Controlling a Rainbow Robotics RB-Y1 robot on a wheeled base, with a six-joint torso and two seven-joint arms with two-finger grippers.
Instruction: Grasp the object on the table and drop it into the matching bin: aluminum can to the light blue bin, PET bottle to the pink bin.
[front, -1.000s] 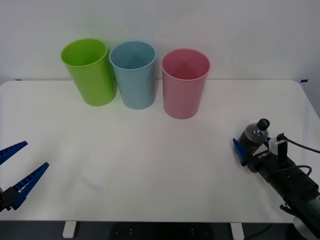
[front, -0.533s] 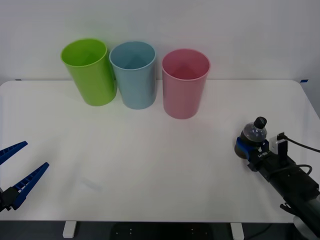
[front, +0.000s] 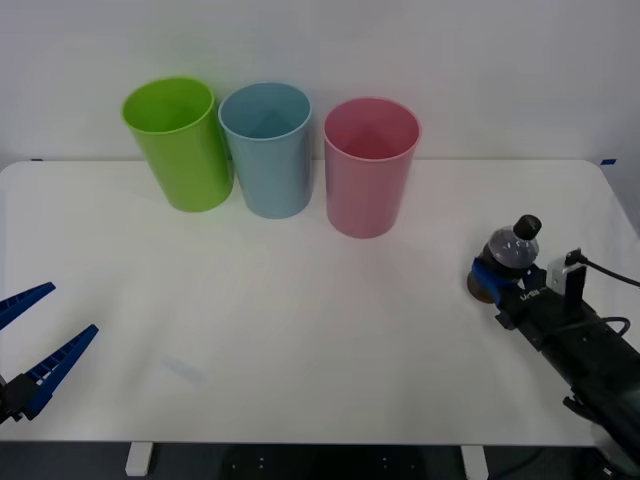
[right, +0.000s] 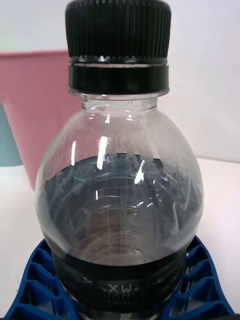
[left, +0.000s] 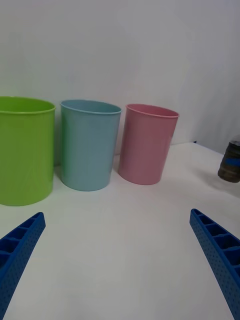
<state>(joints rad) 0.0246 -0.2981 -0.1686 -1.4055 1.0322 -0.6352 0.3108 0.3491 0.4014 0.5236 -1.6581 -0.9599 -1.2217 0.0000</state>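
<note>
- Blue ribbed fingers of the right gripper (front: 497, 279) are clamped on the PET bottle (front: 508, 258) at the right side of the table (front: 300, 320), about midway between front and back.
- PET bottle: clear ribbed body, dark brownish contents, black cap (right: 118, 30) on top. It stands roughly upright between the fingers, cap tilted slightly to the right in the front view.
- Grip point: low on the bottle. In the right wrist view the blue fingers (right: 37, 282) wrap the lower body on both sides, touching it, while the shoulder, neck and cap rise free above them.
- The bottle's base is clear of the table.
- Pink bin (front: 370, 165): upright at the rear of the table, well apart from the held bottle, behind it and to its left.
- Light blue bin (front: 266, 148): upright just beside the pink bin, on the pink bin's left.
- Lime green bin (front: 178, 142): upright at the left end of the row, close against the light blue bin.
- Left gripper (front: 30, 340): idle at the table's front left corner, fingers spread wide, holding nothing.
- Left wrist view: the three bins stand in a row, and the bottle (left: 231, 161) shows past the pink bin (left: 148, 143).
</note>
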